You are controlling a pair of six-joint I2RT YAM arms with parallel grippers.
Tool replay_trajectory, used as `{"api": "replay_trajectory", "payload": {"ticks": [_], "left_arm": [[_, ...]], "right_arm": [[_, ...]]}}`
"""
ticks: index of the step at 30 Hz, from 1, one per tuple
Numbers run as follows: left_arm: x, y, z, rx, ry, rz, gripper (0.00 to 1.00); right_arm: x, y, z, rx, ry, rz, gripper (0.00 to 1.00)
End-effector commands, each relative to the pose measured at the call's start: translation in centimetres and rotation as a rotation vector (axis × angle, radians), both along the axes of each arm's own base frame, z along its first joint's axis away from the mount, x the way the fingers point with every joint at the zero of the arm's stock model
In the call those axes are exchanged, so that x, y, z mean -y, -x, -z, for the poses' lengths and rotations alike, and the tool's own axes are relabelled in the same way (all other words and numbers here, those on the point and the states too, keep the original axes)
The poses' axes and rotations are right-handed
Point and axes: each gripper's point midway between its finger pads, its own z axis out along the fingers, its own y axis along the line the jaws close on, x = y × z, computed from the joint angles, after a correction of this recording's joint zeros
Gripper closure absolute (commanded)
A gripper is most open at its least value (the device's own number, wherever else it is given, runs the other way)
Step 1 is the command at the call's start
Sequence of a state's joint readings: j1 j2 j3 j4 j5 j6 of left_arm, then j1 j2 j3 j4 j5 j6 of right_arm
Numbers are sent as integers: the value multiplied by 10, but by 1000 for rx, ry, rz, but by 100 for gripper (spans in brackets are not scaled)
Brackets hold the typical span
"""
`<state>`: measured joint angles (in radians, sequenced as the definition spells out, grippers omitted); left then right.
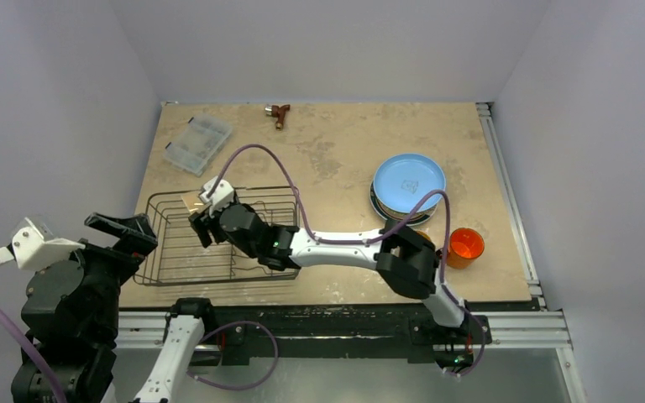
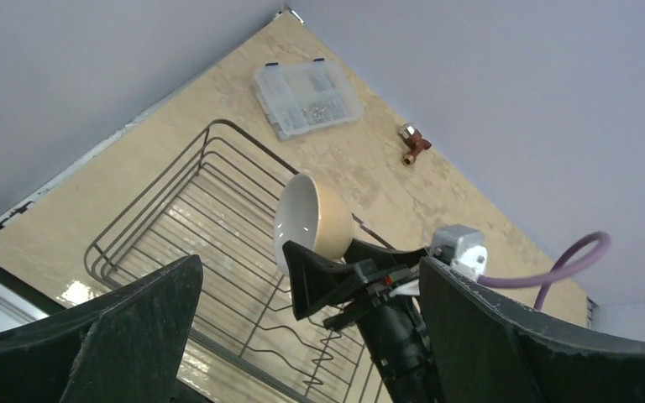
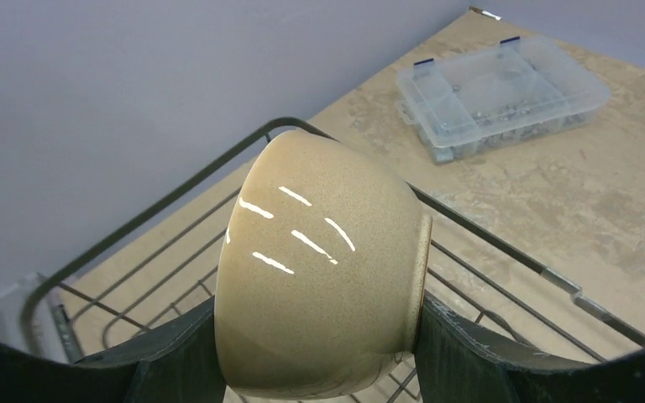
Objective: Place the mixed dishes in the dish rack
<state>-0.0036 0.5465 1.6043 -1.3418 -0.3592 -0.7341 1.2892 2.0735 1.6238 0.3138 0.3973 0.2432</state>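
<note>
The black wire dish rack point(image 1: 161, 243) stands at the left front of the table and holds no dishes. My right gripper point(image 1: 204, 220) reaches across over it, shut on the small bowl point(image 3: 319, 277), which is tan outside and white inside. The bowl point(image 2: 315, 220) is held on its side above the rack's wires point(image 3: 487, 252). My left gripper point(image 1: 122, 231) is open and empty, raised left of the rack. The light blue plate point(image 1: 409, 182) lies on top of a stack at the right, with a dark-rimmed plate point(image 1: 382, 211) showing under it. The orange mug point(image 1: 465, 247) stands right of my right arm. The blue mug is mostly hidden behind my right arm.
A clear plastic compartment box point(image 1: 198, 143) lies behind the rack at the back left. A small brown tool point(image 1: 279, 113) lies at the back edge. My right arm's elbow point(image 1: 407, 260) sits low in front of the plate stack. Walls close in the table on three sides.
</note>
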Motion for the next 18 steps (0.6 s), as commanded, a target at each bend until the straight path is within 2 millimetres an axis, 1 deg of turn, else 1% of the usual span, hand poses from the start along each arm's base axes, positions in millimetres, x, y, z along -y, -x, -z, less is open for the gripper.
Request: {"api": "replay_trajectory", "payload": {"ticks": [1,5,6,8,9,14,18], "left_arm": [[-10,11,-4,-37,-131,10,0],[-2,9,-10,-15,-165,72,0],[-1,9,-11,-11,-170,82,0],[3,9,-12,5,-180,107,0],[4,9,-12,9,-183,117,0],[8,7,-11,10,-188,141,0],[10,8,-12,18,-185,151,0]], "right_arm": [[-11,-26,-44,178,38,72,100],[-22,-39,-21,260,171,87,100],[-25,-43,-22,285,193,99,100],[-29,-48,-12,325,260,108,100],[-31,-51,-2,343,304,112,100],[-33,-59,14,425,435,150,100],[-31,-60,26,482,529,164,100]]}}
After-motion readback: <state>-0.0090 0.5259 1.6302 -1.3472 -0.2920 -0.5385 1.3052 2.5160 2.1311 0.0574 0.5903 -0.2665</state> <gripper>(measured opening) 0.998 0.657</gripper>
